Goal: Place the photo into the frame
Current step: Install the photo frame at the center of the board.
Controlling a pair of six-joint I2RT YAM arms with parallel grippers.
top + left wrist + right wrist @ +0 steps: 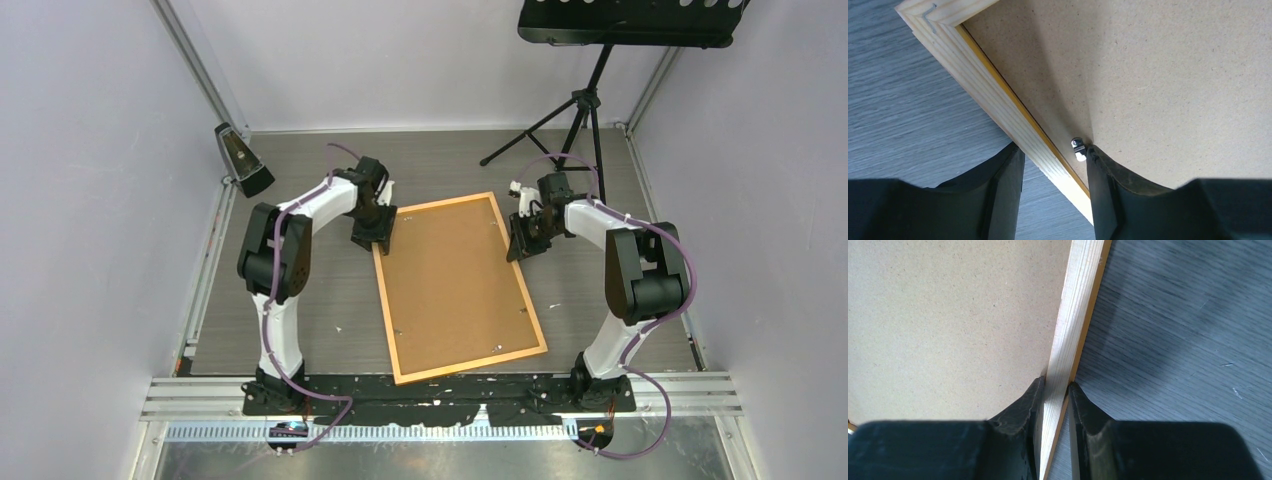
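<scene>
The orange wooden frame lies face down on the grey table, with the brown backing board set in it. The photo is hidden. My left gripper is open at the frame's far left corner. In the left wrist view the gripper straddles the frame rail, one finger on the table, the other on the board beside a small metal clip. My right gripper is shut on the frame's right rail; in the right wrist view the gripper pinches the rail.
A black music stand on a tripod stands at the back right. A small black wedge-shaped object sits at the back left by the wall. White walls close in both sides. A metal rail runs along the near edge.
</scene>
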